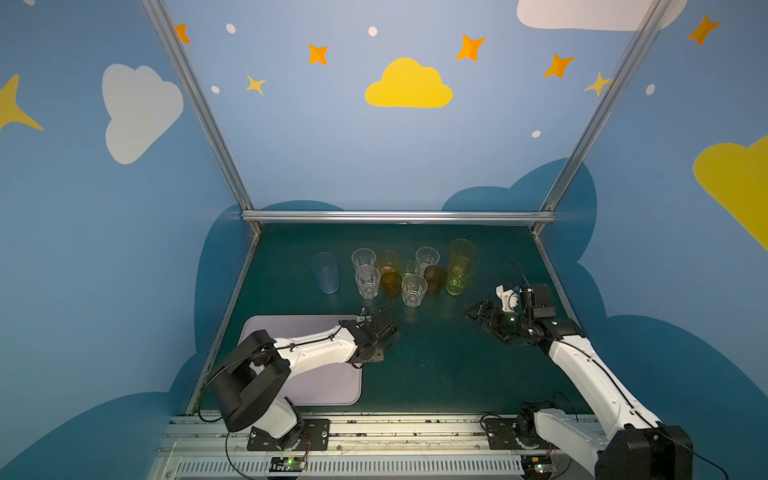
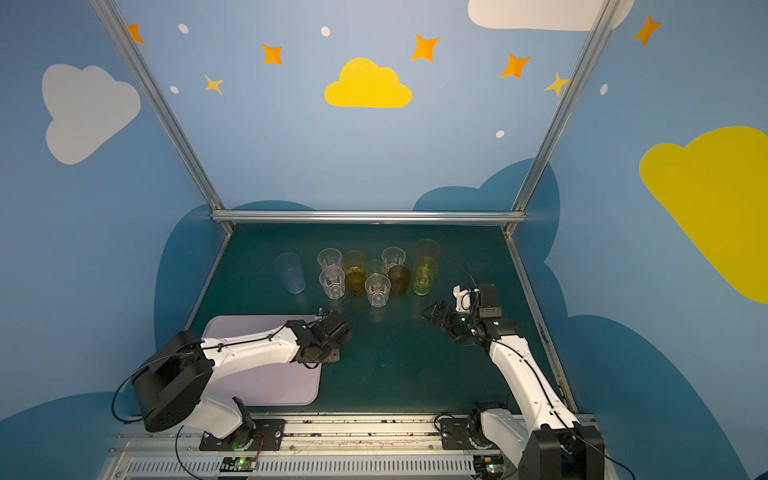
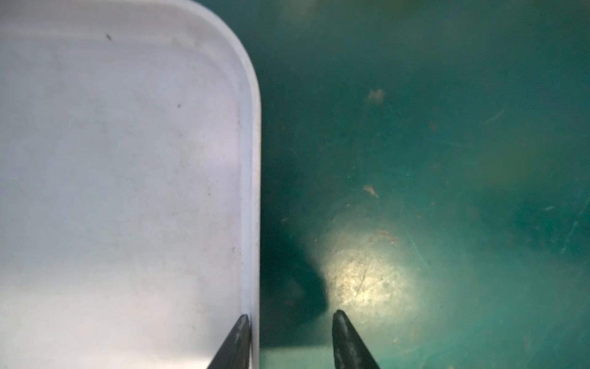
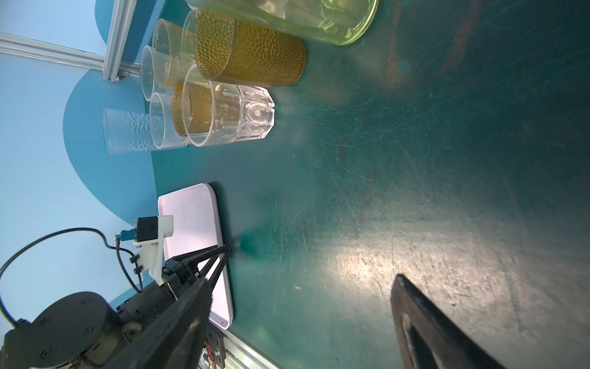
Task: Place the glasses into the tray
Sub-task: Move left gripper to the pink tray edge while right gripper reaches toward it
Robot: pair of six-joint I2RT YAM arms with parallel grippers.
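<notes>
- My left gripper point(image 3: 292, 319) hangs low over the right edge of the tray point(image 3: 255, 159). Its fingers are partway apart and hold nothing. One is over the tray floor and the other over the bare tabletop point(image 1: 436, 365), with the rim between them.
- My right gripper point(image 1: 478, 315) is spread wide and empty, near the right edge of the tabletop and just beside the cluster.
- The glasses point(image 1: 414, 290) all stand upright toward the far edge. They are packed close, and several look to be touching.
- The pale blue glass point(image 1: 325, 272) stands a little apart on the left.
- The tray sits at the near left corner with nothing in it, so I judge no glass has been placed yet.
- Risk: if my left fingers close here they would pinch the rim and drag or tilt the tray.
- Risk: reaching into the tight cluster could knock neighbouring glasses over, above all the tall yellow-green glass point(image 1: 459, 274).
- Risk: smooth see-through walls may slip from a loose grip.
</notes>
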